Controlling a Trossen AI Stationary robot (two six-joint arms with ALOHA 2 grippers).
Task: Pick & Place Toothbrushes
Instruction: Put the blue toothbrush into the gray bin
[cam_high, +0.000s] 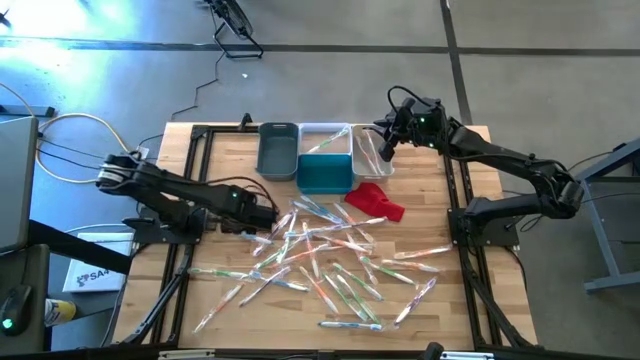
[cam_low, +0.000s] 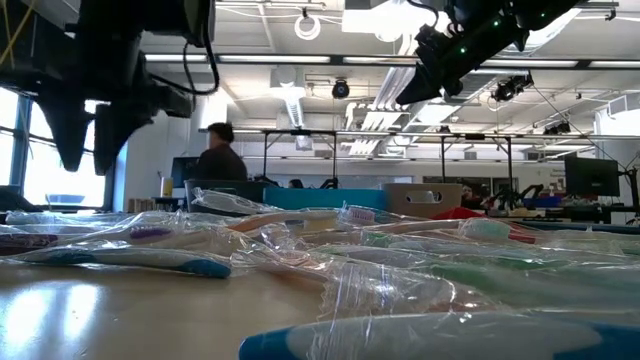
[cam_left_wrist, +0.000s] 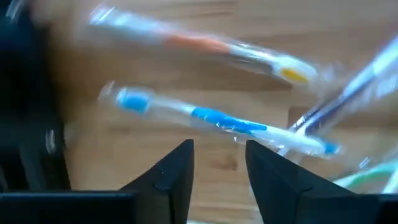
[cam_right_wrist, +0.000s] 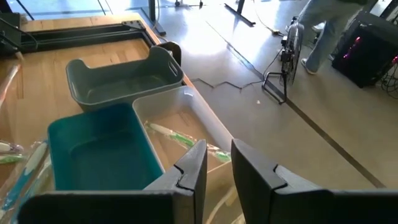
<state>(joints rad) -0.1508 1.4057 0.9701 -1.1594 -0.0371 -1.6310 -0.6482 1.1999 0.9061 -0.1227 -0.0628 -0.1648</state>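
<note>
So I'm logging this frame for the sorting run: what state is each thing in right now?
Left hand: open, empty, low over a blue toothbrush.
Right hand: partly open, empty, above the bins.
Toothbrushes: wrapped, scattered loose on the table.
Grey bin: empty.
Teal bin: empty.
White bins: holding a few toothbrushes.
Red cloth: crumpled beside the teal bin.

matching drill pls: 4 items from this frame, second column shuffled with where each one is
1. grey bin
2. teal bin
3. red cloth
4. left gripper

a. at the left edge of the toothbrushes
b. leftmost in the back row
c. right of the teal bin, on the table
d. in front of the clear-white bin

Pairs: 1-b, 2-d, 3-c, 4-a
</note>
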